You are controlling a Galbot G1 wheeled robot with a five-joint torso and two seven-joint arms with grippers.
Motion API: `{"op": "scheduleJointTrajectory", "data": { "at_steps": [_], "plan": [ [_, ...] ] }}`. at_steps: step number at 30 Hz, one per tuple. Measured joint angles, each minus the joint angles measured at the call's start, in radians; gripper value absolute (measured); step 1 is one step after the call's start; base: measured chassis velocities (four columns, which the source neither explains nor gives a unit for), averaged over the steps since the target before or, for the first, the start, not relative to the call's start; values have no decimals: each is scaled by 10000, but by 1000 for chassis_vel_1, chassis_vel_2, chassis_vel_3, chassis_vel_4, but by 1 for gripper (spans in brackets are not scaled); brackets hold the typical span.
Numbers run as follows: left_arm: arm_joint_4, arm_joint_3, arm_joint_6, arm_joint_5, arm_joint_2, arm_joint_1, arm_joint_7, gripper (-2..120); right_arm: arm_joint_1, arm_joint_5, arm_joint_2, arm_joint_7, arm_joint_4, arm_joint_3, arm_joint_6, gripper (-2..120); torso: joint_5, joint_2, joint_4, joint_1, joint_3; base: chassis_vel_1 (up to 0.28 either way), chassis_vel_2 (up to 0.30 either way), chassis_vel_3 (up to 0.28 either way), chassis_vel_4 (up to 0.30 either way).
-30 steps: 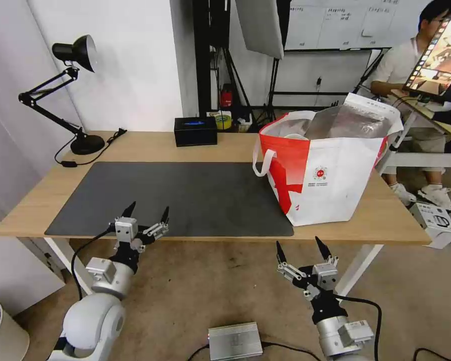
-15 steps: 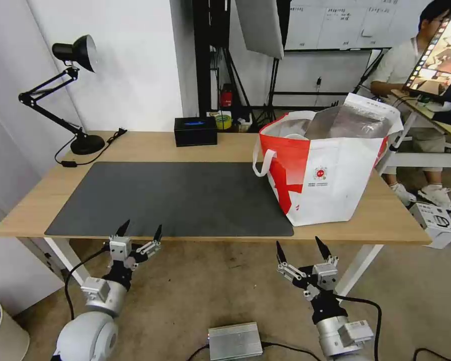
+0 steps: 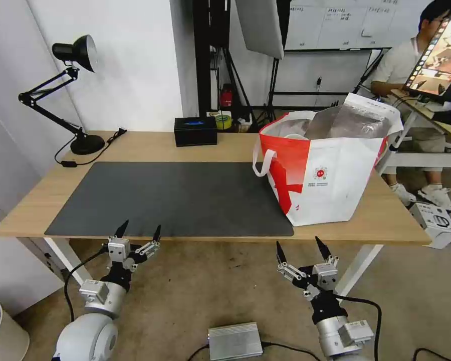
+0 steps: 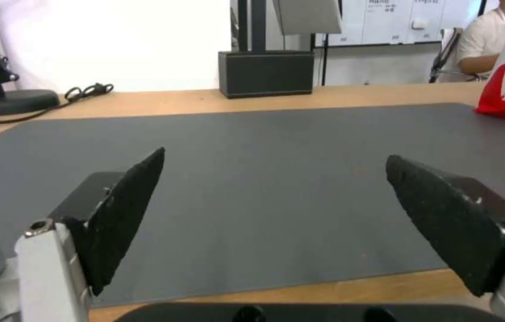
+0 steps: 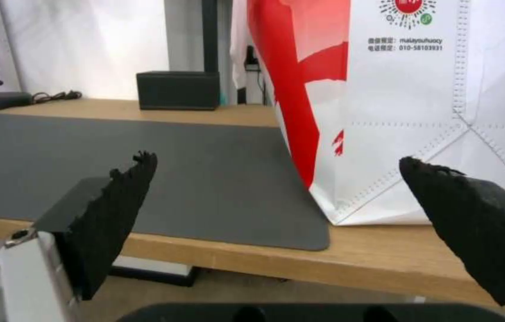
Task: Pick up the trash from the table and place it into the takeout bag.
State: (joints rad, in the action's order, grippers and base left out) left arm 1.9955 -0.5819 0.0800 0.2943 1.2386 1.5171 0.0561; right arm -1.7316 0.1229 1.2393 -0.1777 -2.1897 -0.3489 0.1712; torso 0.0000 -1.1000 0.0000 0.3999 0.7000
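The takeout bag [image 3: 335, 175], white with red panels and a foil lining, stands open on the right end of the light-wood table [image 3: 145, 145]. The bag [image 5: 407, 112] looms close in the right wrist view. The dark grey mat [image 3: 175, 198] lies bare. The trash bin is partly in view on the floor at the left. My left gripper [image 3: 140, 228] hangs open just below the table's front edge, at the mat's near left, fingers pointing up. My right gripper [image 3: 298, 243] is open too, below the front edge in front of the bag. Both the left gripper [image 4: 274, 155] and the right gripper [image 5: 276, 157] hold nothing.
A black tissue box [image 3: 195, 131] sits at the table's back middle and a black desk lamp [image 3: 80, 143] at the back left. On the floor lie a grey metal box [image 3: 234, 341] between the arms and a white box [image 3: 436, 220] to the right.
My left gripper has dropped down and back from in front of the mat's near edge to below the table edge. The right gripper has stayed still.
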Motion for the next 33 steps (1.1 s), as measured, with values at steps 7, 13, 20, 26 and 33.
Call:
{"op": "scheduleJointTrajectory", "data": {
  "at_steps": [7, 13, 20, 26, 33],
  "plan": [
    [46, -27, -3, 36, -60, 12, 24, 100, 0, 0, 0, 0, 0, 0, 0, 100, 0, 0, 0, 0, 0, 0, 0, 0, 0],
    [65, -32, -32, 41, -64, 19, 25, 100, 0, 0, 0, 0, 0, 0, 0, 100, 0, 0, 0, 0, 0, 0, 0, 0, 0],
    [71, -34, -45, 47, -67, 18, 27, 100, 0, 0, 0, 0, 0, 0, 0, 100, 0, 0, 0, 1, 0, 0, 0, 0, 0],
    [75, -34, -49, 50, -67, 17, 28, 100, 0, 0, 0, 0, 0, 0, 0, 100, 0, 0, 0, 0, 0, 0, 0, 0, 0],
    [78, -31, -55, 50, -67, 15, 28, 100, 0, 0, 0, 0, 0, 0, 0, 100, 0, 0, 0, 0, 0, 0, 0, 0, 0]
  ]
}}
